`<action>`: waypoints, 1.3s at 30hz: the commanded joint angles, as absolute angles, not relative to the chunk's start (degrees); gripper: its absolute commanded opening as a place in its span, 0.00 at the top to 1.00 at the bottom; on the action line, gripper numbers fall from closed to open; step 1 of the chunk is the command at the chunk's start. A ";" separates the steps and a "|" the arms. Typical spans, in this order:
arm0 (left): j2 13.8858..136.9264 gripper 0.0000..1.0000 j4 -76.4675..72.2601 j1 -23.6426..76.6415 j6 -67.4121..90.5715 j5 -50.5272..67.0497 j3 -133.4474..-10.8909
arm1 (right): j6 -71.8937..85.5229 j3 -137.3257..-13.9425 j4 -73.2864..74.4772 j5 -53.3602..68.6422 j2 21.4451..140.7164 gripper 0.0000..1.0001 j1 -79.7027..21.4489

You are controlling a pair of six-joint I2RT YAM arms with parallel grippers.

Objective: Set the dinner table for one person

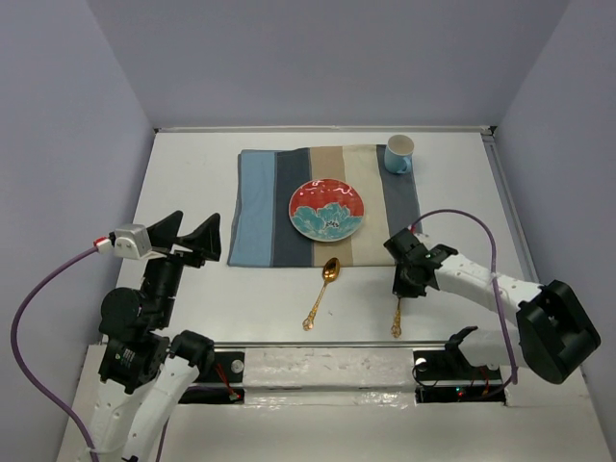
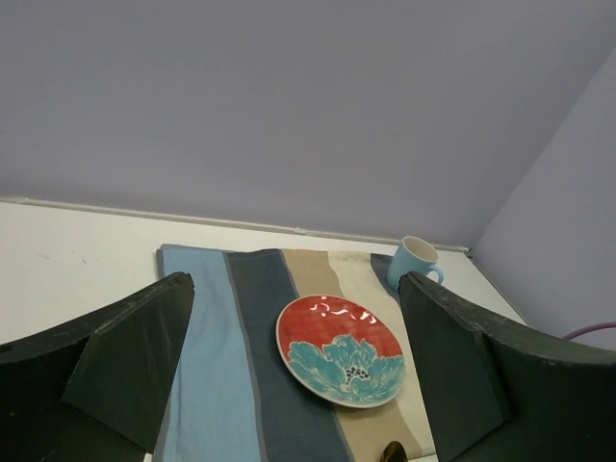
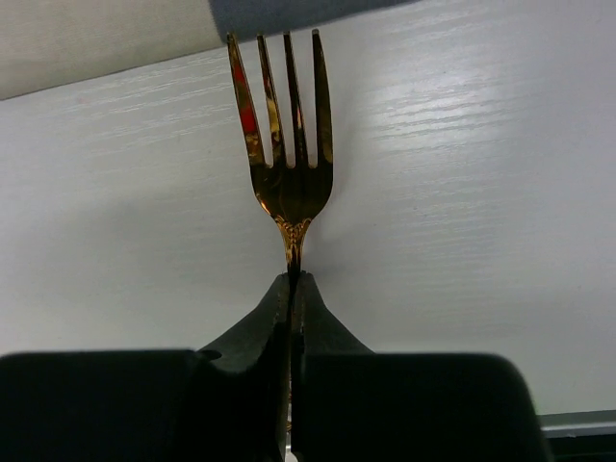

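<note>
On the white dinner table (image 1: 192, 183) lies a striped placemat (image 1: 260, 207) with a red and teal plate (image 1: 327, 209) on it and a blue mug (image 1: 398, 154) at its far right corner. A gold spoon (image 1: 321, 294) lies just below the mat. My right gripper (image 1: 404, 285) is shut on the neck of a gold fork (image 3: 287, 154), whose handle (image 1: 396, 320) trails toward the near edge. The fork's tines reach the placemat's edge (image 3: 289, 14). My left gripper (image 1: 185, 231) hangs open left of the mat, with the plate (image 2: 339, 349) and mug (image 2: 414, 262) seen between its fingers.
A metal rail (image 1: 327, 361) runs along the table's near edge. Purple cables (image 1: 462, 219) loop beside both arms. Grey walls close the table on three sides.
</note>
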State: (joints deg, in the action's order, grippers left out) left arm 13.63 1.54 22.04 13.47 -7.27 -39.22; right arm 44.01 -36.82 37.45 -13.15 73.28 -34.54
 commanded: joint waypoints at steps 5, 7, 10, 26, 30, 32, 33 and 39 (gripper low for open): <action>13.45 0.01 -0.97 22.24 12.92 -7.56 -39.90 | 43.95 -44.02 39.29 -14.06 64.95 1.00 -36.99; 13.54 0.01 -0.97 22.15 12.92 -7.65 -39.90 | 43.16 -46.83 37.98 -14.59 66.35 1.00 -38.14; 13.80 0.01 -1.05 22.06 12.83 -7.65 -39.90 | 41.49 -53.86 33.34 -14.50 72.91 1.00 -41.21; 17.75 0.01 -1.05 22.06 13.10 -7.12 -39.55 | 39.90 -108.25 19.78 -8.00 123.47 1.00 -47.81; 17.84 0.01 -1.05 22.06 13.09 -7.03 -39.55 | 40.17 -114.78 21.00 -6.94 130.67 1.00 -47.81; 17.84 0.01 -1.05 22.06 12.92 -7.12 -39.55 | 40.17 -117.06 21.79 -7.12 132.09 1.00 -47.81; 17.84 0.01 -1.05 22.06 12.92 -7.03 -39.55 | 40.25 -117.42 22.06 -7.12 132.97 1.00 -47.81; 17.84 0.01 -1.05 22.06 12.92 -7.03 -39.55 | 39.82 -120.58 23.63 -7.91 136.23 1.00 -47.81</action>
